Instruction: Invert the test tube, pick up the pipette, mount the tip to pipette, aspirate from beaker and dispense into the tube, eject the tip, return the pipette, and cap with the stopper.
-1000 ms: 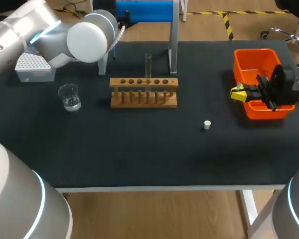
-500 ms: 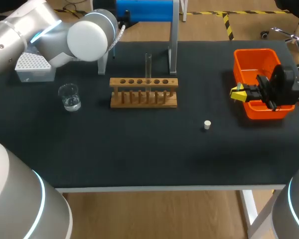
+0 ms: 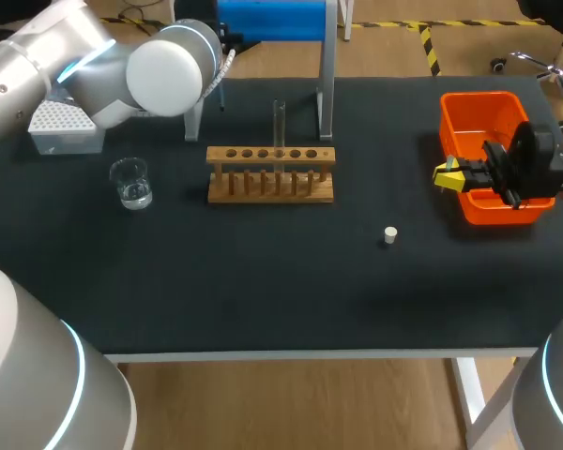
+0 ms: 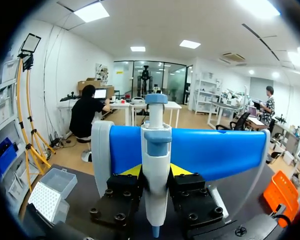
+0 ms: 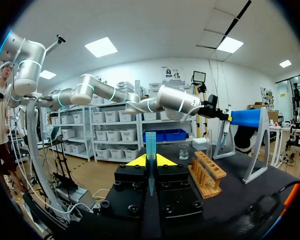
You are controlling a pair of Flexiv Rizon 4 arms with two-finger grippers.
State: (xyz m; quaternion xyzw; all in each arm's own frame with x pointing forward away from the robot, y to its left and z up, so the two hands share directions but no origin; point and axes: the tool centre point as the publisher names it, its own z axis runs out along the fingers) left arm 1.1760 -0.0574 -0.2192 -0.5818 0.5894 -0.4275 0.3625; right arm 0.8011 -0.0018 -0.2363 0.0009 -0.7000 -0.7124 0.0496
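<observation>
My left gripper (image 4: 155, 172) is up at the blue pipette stand (image 4: 210, 152), its fingers pressed on both sides of the white and blue pipette (image 4: 156, 165) that hangs there. In the head view my left arm (image 3: 159, 66) hides that grip. My right gripper (image 3: 450, 174) hovers by the orange bin (image 3: 469, 112), shut on a blue pipette tip (image 5: 150, 150). A clear test tube (image 3: 279, 122) stands upright in the wooden rack (image 3: 270, 173). The beaker (image 3: 131, 183) holds some water left of the rack. The white stopper (image 3: 389, 234) lies on the mat.
A white tip box (image 3: 61, 122) sits at the back left corner under my left arm. The stand's grey upright (image 3: 327, 84) rises just behind the rack. From the right wrist, the rack (image 5: 207, 172) and beaker (image 5: 183, 150) lie ahead of the gripper.
</observation>
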